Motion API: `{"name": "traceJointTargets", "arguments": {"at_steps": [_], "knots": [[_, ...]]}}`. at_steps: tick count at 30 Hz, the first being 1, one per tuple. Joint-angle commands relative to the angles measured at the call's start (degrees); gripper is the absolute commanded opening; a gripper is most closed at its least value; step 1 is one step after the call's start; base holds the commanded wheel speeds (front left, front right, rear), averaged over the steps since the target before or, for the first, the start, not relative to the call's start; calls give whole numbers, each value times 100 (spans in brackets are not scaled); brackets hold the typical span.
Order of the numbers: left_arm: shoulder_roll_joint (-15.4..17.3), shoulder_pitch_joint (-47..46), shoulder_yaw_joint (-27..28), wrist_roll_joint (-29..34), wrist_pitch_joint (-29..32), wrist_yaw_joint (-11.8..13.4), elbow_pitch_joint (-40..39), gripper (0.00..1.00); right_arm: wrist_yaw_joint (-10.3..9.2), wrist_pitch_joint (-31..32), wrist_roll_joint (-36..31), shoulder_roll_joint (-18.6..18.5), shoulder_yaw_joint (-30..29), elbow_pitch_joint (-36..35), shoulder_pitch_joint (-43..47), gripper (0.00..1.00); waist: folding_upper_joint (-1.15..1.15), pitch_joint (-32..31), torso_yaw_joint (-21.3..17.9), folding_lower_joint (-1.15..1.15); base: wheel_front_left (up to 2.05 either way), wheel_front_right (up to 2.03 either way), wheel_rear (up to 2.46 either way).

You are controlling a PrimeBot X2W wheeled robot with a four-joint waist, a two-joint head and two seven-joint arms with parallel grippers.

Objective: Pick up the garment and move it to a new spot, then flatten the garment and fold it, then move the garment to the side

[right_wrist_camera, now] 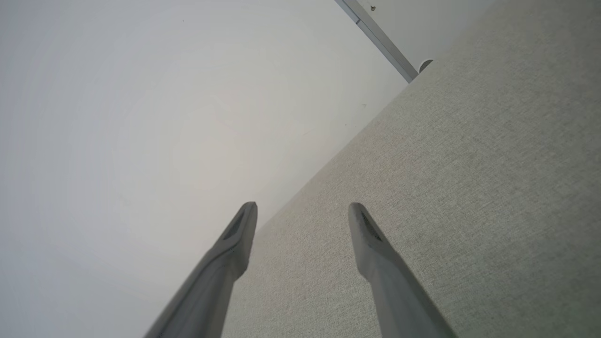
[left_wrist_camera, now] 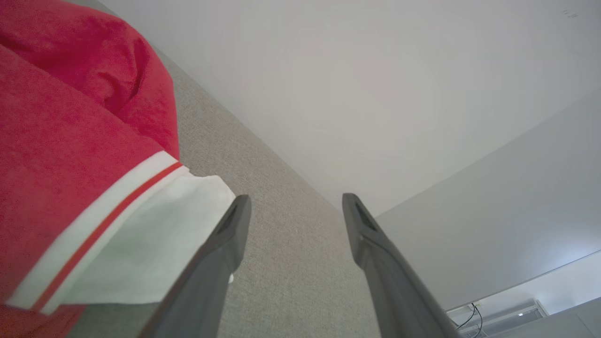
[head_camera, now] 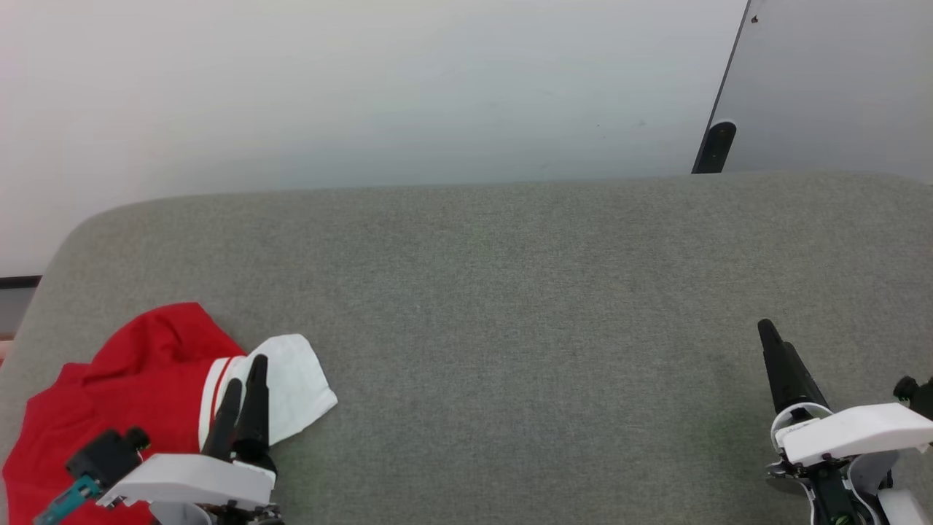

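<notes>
The garment (head_camera: 146,372) lies bunched at about 8 o'clock on the grey surface (head_camera: 510,306), near its rounded corner, a red heap with a white panel and red-and-white trim spreading toward 3 o'clock. The left gripper (head_camera: 246,373) sits over that white panel, fingers parted with nothing between them; whether they touch the cloth cannot be told. The right gripper (head_camera: 770,337) rests at 4 o'clock, well apart from the garment, likewise spread and empty above bare grey surface.
</notes>
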Motion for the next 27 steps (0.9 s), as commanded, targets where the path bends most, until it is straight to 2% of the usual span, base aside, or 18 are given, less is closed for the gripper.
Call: {"name": "traceJointTargets", "arguments": {"at_steps": [1,15,27], "knots": [[76,-21,17,244,-52,-27,-119,100,24,-66,-269,-73,73,-13,-202,100,0,-5,1,0,0,0,0],[247,107,-32,1483,-290,-33,-203,100,31,-336,-1743,-175,383,383,-424,100,0,-37,-6,0,0,0,0],[321,130,-25,2166,-459,-38,-220,100,37,-523,-2659,-173,191,502,-450,100,0,-45,-11,0,0,0,0]]}}
